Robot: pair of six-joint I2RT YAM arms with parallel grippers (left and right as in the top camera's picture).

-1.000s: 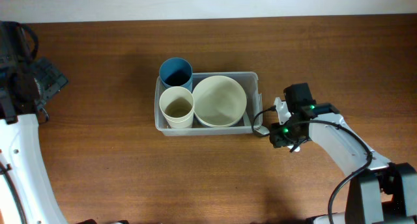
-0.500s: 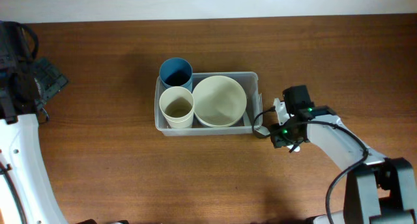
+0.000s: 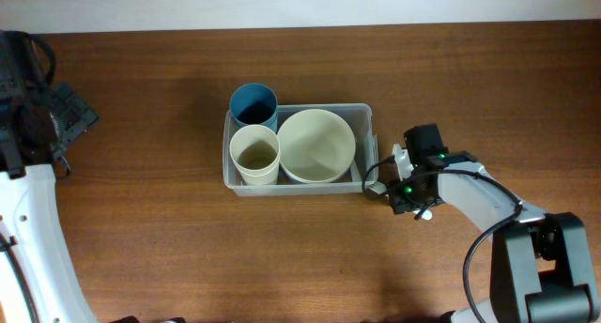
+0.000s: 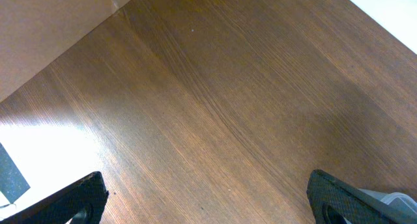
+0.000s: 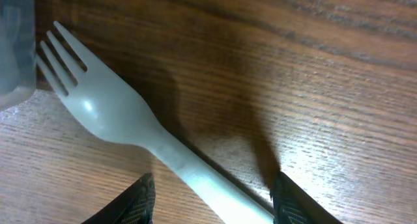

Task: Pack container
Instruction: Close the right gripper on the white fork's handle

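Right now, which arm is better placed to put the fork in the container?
Right. The right gripper is open astride the handle of the fork, beside the container. The left gripper hangs open over bare table, far off at the left edge.

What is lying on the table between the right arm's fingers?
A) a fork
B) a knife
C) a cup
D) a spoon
A: the right wrist view shows a pale fork with four tines lying flat on the wooden table. Its handle runs between the two dark fingers, and its tines lie beside the clear container.
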